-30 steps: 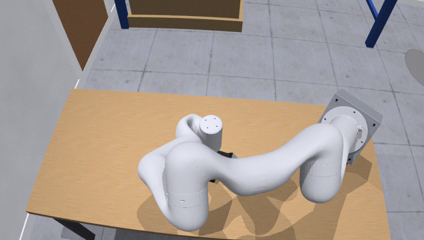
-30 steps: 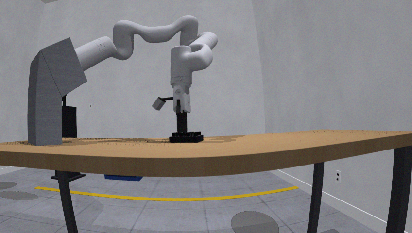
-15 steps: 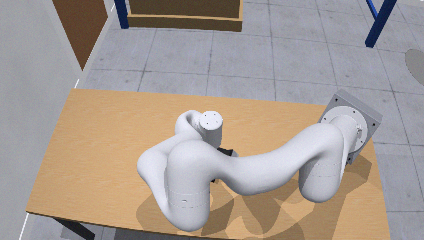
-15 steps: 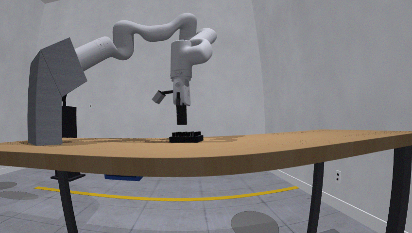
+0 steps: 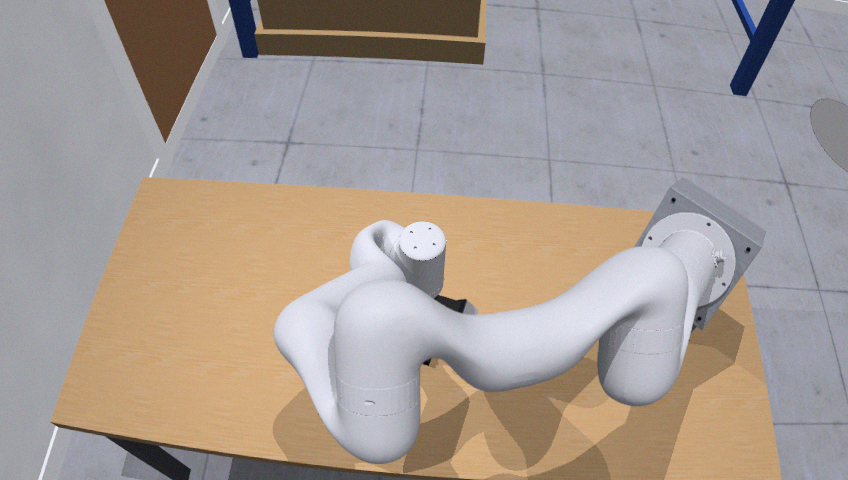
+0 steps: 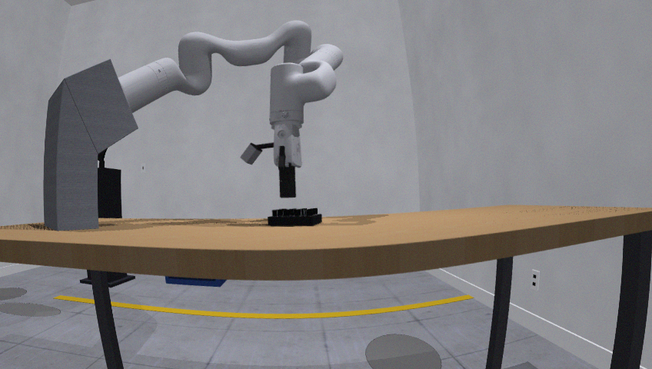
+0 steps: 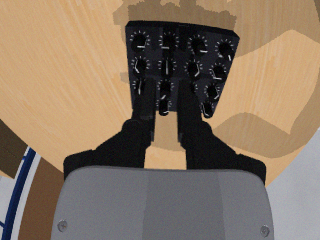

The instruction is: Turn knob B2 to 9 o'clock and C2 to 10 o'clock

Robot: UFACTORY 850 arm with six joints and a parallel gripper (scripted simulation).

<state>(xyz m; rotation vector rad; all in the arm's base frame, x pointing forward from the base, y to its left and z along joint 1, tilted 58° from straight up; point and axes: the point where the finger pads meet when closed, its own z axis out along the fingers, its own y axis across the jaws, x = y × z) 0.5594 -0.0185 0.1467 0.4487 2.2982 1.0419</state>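
Observation:
The black knob box (image 6: 294, 217) stands on its feet on the wooden table. In the wrist view the knob box (image 7: 180, 67) shows several rows of black knobs with white lines. My gripper (image 6: 287, 194) hangs straight down, a short way above the box and clear of the knobs. In the wrist view the two black fingers stand a little apart with nothing between them, and a knob of the near rows (image 7: 163, 87) shows through the gap. The printed names are too small to read. In the overhead view my arm hides the gripper, and only a dark corner of the box shows.
The grey arm base (image 6: 78, 146) stands at the table's end, also seen in the overhead view (image 5: 702, 249). The arm's links (image 5: 380, 333) reach over the middle of the table. The table's front edge (image 6: 320, 256) is near the exterior camera.

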